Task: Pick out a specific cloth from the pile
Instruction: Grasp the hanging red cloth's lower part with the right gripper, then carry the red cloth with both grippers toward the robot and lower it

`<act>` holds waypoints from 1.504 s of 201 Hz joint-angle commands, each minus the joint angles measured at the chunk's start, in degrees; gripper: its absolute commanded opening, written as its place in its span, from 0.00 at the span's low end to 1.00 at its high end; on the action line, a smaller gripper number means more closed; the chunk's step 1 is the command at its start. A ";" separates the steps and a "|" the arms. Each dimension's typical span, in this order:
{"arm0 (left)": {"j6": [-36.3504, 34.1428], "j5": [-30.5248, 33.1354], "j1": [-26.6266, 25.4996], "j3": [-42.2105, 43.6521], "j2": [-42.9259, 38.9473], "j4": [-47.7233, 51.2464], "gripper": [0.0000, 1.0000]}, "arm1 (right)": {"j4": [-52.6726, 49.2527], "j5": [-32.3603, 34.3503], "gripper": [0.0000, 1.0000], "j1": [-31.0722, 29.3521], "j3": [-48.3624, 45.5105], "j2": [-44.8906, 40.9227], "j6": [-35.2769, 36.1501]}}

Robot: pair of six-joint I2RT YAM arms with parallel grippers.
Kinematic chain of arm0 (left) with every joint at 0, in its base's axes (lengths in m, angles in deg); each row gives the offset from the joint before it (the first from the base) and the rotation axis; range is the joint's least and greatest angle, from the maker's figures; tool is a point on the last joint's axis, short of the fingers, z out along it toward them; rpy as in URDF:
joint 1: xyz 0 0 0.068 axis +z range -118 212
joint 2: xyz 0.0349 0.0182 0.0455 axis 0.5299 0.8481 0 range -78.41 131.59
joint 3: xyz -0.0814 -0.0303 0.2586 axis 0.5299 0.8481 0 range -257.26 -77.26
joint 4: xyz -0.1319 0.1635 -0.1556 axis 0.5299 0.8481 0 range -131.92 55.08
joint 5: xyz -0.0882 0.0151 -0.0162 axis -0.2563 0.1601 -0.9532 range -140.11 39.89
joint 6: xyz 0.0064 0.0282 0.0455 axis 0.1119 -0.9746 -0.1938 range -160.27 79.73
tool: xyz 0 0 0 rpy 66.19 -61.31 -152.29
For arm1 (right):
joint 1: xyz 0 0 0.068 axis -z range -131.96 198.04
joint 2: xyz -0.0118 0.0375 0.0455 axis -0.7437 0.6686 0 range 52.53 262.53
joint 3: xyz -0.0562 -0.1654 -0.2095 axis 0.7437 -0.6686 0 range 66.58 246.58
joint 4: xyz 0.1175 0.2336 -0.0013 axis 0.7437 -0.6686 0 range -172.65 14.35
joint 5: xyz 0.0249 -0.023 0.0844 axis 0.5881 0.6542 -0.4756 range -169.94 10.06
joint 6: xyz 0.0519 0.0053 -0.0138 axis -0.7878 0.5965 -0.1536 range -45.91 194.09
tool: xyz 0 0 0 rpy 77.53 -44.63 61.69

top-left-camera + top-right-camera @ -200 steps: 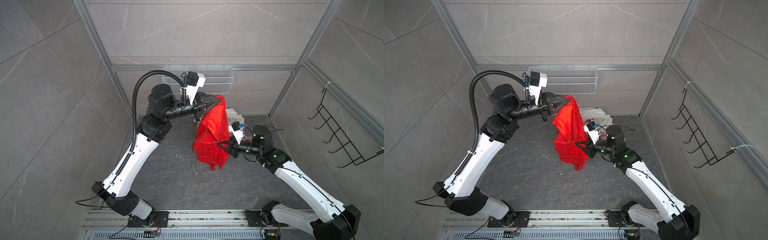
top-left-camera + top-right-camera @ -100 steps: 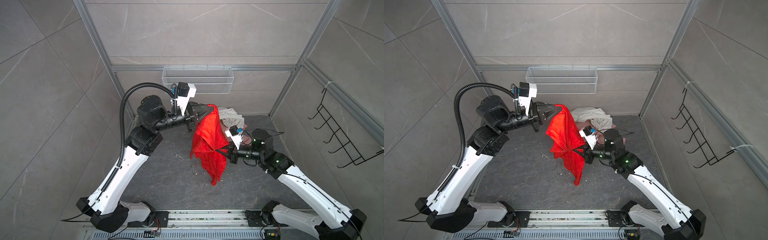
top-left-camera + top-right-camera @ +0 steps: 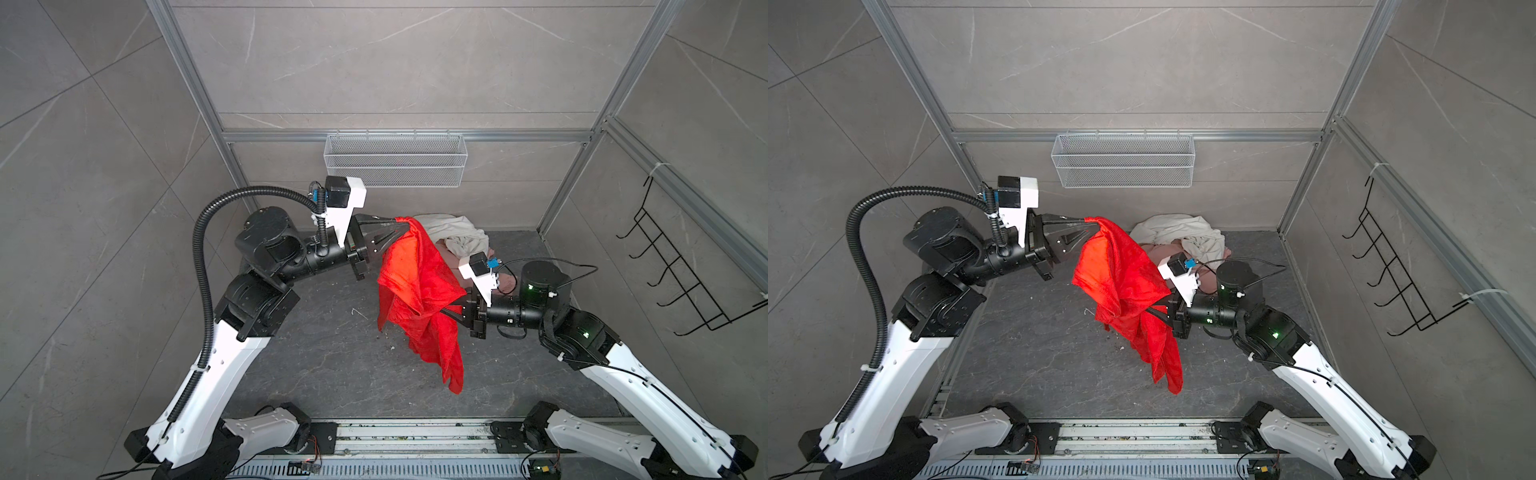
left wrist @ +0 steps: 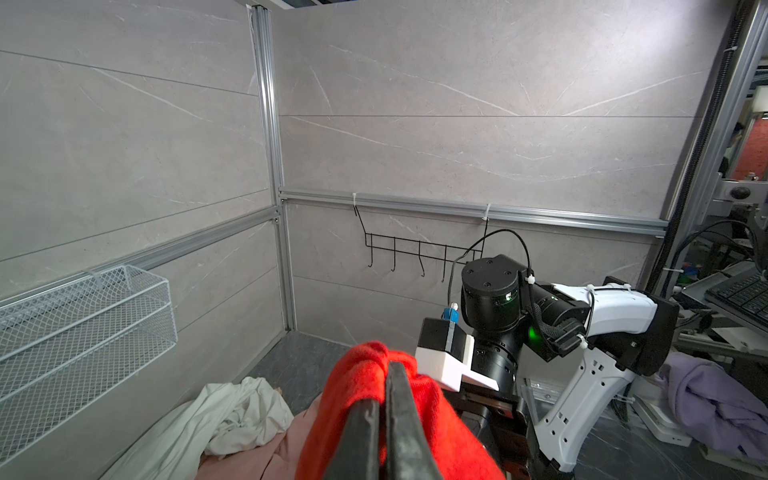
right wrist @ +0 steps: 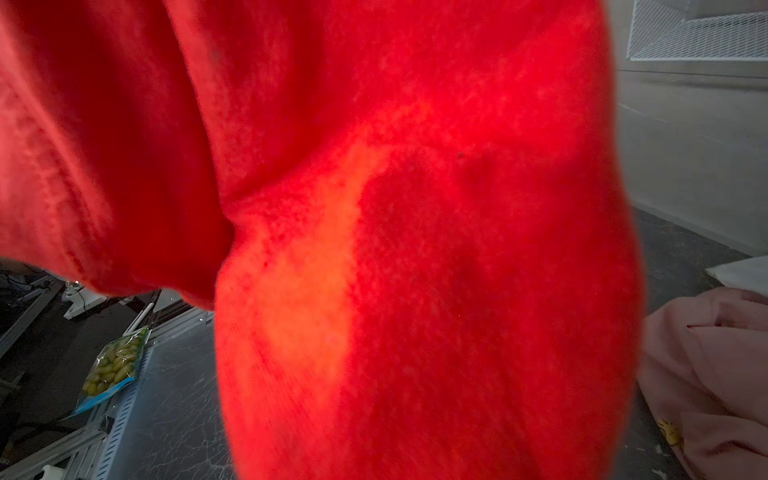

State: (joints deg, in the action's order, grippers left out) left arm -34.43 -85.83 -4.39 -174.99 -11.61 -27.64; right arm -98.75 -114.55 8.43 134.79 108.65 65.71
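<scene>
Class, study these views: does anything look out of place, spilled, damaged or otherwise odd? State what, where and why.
Small pale scraps lie scattered on the dark grey floor, left of the hanging bright red thin garment in both top views. They look like stray litter, belonging to no garment. Nothing else stands out.

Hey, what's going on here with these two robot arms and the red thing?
Both arms hold the red cloth up in the air, in front of the pile by the back wall. The left gripper is shut on its top corner, and the right gripper is shut on a fold lower down. The white cloth and pale pink garment lie in the pile, untouched.
</scene>
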 commanded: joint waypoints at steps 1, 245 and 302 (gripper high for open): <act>-1.70 1.66 -0.10 0.19 -2.79 0.31 0.00 | -3.76 1.06 0.00 -0.46 2.94 -0.48 0.03; 16.35 20.24 -0.18 35.07 -21.66 0.10 0.00 | -2.33 8.62 0.00 -0.55 -7.05 -1.26 -3.49; 15.94 26.05 -0.18 42.03 -24.95 4.45 0.00 | 3.66 7.28 0.00 -0.53 -11.79 3.46 -4.29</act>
State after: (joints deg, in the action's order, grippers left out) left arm -17.12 -63.80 -4.41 -134.47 -35.02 -24.43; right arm -100.91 -105.66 8.14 124.62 110.75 62.67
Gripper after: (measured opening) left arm 0.048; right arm 0.059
